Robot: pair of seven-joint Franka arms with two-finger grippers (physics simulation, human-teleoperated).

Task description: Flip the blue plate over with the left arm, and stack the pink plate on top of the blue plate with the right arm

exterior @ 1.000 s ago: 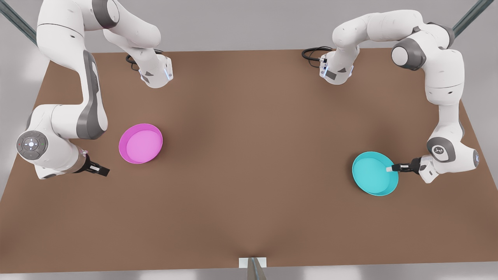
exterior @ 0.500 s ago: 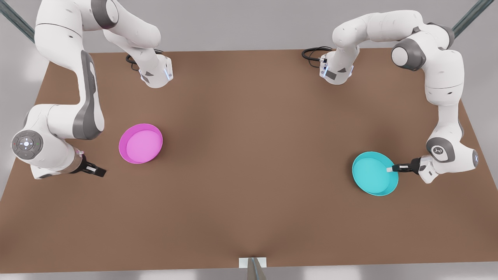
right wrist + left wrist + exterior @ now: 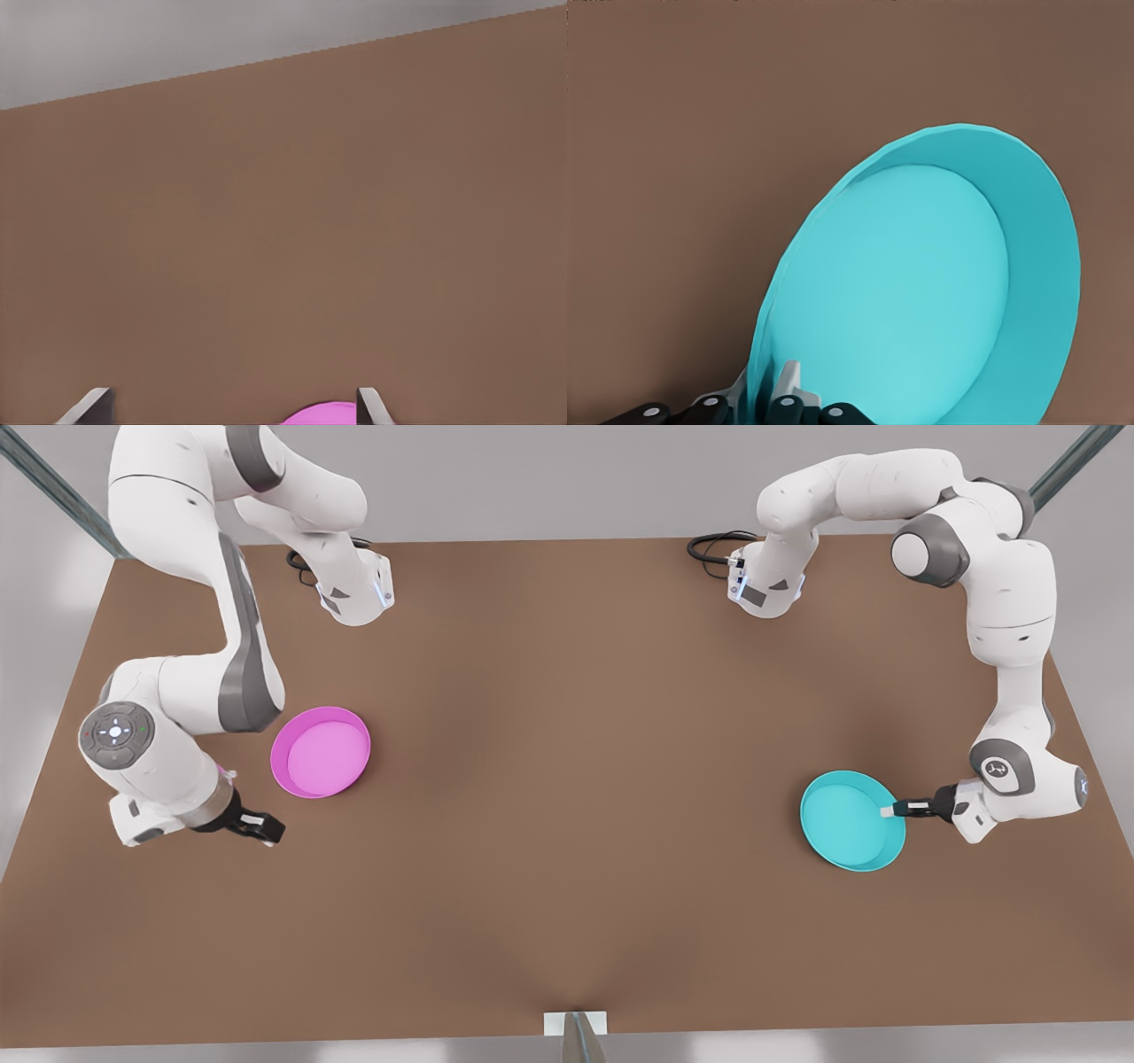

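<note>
- On the front view's right, left gripper (image 3: 886,811) pinches the blue plate (image 3: 846,824) rim; flip step underway, next needs a lift and roll.
- Right gripper (image 3: 270,831) moves jaws spread toward the pink plate (image 3: 321,753).

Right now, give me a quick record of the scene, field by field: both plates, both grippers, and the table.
blue plate: open side up, on the front view's right
left gripper: shut on the blue plate's rim
pink plate: open side up, flat on the table, on the front view's left
right gripper: open, beside the pink plate, not touching it
table: brown
stacking: not yet done
</note>
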